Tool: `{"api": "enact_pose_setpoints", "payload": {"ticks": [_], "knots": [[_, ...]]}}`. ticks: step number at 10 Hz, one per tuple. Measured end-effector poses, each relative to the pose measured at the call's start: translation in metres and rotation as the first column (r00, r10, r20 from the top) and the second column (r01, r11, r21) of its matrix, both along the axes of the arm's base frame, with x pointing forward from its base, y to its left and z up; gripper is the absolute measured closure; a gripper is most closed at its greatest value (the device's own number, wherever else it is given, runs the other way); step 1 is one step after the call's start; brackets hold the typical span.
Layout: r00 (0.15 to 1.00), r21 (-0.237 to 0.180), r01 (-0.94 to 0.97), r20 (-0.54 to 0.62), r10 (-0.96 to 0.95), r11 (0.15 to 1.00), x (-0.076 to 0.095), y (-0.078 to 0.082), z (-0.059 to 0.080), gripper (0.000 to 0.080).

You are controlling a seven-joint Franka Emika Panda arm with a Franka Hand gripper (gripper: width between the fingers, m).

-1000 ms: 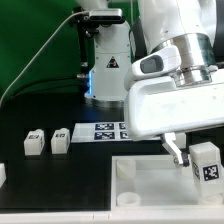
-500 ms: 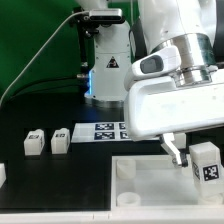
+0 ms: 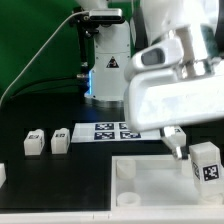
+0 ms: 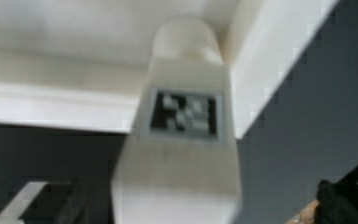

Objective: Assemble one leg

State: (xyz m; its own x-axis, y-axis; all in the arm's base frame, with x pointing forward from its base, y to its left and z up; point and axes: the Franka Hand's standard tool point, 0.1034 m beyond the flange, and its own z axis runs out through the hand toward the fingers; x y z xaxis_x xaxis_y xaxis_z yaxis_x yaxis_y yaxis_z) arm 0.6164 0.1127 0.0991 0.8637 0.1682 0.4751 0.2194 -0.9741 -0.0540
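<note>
**Item 1. Panel** (image 3: 160, 192): white, raised rim, nearest the camera. Lies flat on the black desk (image 3: 55, 192) at 5–6 o'clock of ext. view. Corner socket (image 3: 125, 171) at its 10 o'clock corner.

**Item 2. Leg** (image 3: 206, 160): small white block, upright, at 4 o'clock of ext. view, over the panel's 4 o'clock corner. Cannot tell if it is seated in a socket. Carries a b/w square tag, a coded pattern w/ no letters. Only the wrist view shows the leg (image 4: 179, 160) lengthwise, w/ the tag's grid plain and the panel rim behind it.

**Item 3. Hand** (image 4: 194, 205): fingers apart, not clamped on anything. Wrist view shows a dark gap between the leg and the fingertips (image 4: 37, 203) on each side. Ext. view shows only one finger (image 3: 176, 142), just beside the leg at its 10 o'clock. The arm housing (image 3: 170, 95) above is blurred.

**Item 4. Spare legs:** spare leg A (image 3: 35, 143) and spare leg B (image 3: 60, 141) stand near each other on the desk at 8–9 o'clock, both tagged. Spare leg C (image 3: 2, 173) is cut off by the frame edge.

**Item 5. Marker board** (image 3: 108, 130): flat, white, b/w tags, mid-frame, partly hidden by the housing.

**Item 6. Robot base** (image 3: 105, 75): at 12 o'clock. Has a triangular label (image 3: 108, 62), print too small to read.

**Item 7. Backdrop** (image 3: 30, 30): green, farthest. A black cable (image 3: 35, 60) runs across it.
</note>
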Motion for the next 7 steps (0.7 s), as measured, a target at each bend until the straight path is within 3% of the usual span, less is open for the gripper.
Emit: {"api": "enact_pose_setpoints", "payload": {"ticks": [1, 2, 4, 5, 7], "knots": [[1.0, 0.003, 0.005, 0.016, -0.005, 1.0, 0.008, 0.0, 0.01, 0.015], [1.0, 0.001, 0.005, -0.013, -0.005, 1.0, 0.009, -0.002, 0.009, 0.015], [0.966, 0.001, -0.005, -0.258, 0.006, 1.0, 0.006, 0.006, 0.004, 0.015], [0.952, 0.002, -0.012, -0.306, 0.012, 1.0, 0.009, 0.007, 0.002, 0.015], [0.893, 0.004, -0.029, -0.448, 0.028, 1.0, 0.001, 0.008, -0.014, 0.015]]}}
